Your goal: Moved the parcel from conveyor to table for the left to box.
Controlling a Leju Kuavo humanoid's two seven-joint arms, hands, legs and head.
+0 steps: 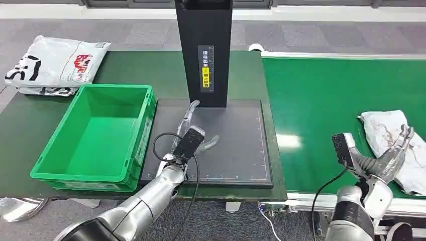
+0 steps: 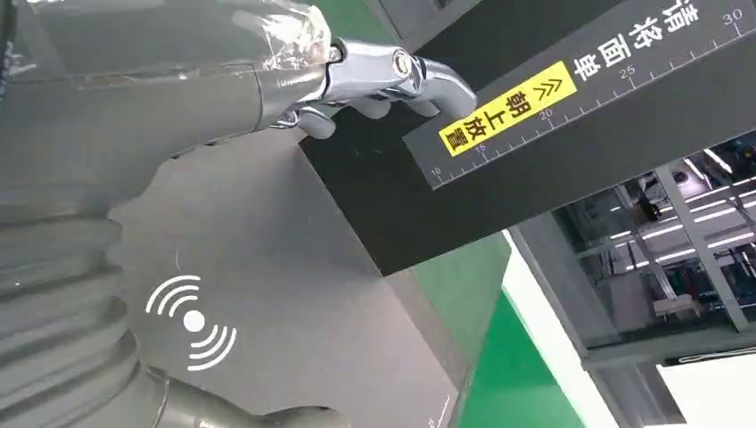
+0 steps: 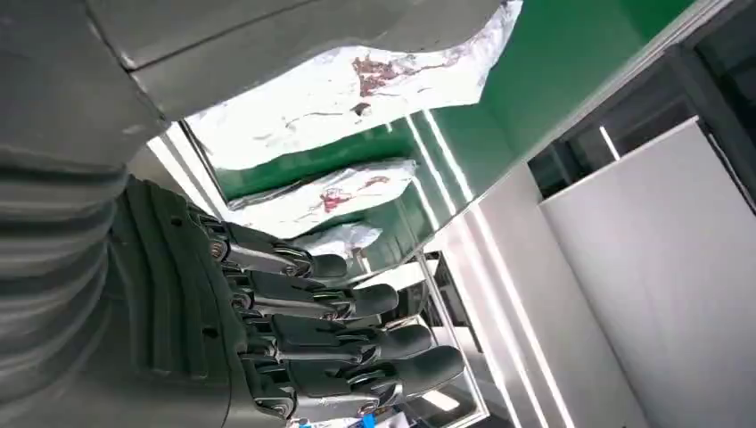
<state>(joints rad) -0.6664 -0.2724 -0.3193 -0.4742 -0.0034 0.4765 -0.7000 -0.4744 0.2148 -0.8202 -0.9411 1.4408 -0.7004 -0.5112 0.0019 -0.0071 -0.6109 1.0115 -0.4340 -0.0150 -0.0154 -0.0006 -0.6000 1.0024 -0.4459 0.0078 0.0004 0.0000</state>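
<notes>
White and crumpled, the parcel (image 1: 397, 145) lies on the green conveyor (image 1: 326, 105) at your right, near its front edge and partly cut off by the side of the head view. Your right robot hand (image 1: 394, 153) hangs over the parcel's near side with its fingers (image 3: 357, 334) straight and apart, holding nothing; from the head view you cannot tell whether the fingertips touch the wrapping or hover just above it. So the pick-up looks to be the step in hand, and the grasp is not yet made.

Your next move calls for closing that hand on the soft bag, which will likely crease and slip, so take a good fold of it, then lift and carry it across to the dark mat (image 1: 236, 145) on the table (image 1: 150, 70).

Your left robot hand (image 1: 193, 133) waits over that mat in front of the black post (image 1: 203, 50), spread and holding nothing. The green box (image 1: 95, 135) stands just beside the mat, touching or nearly touching its edge.

The right wrist view shows more bags lying farther along the conveyor. Another printed bag (image 1: 55, 65) lies at the table's far left corner.
</notes>
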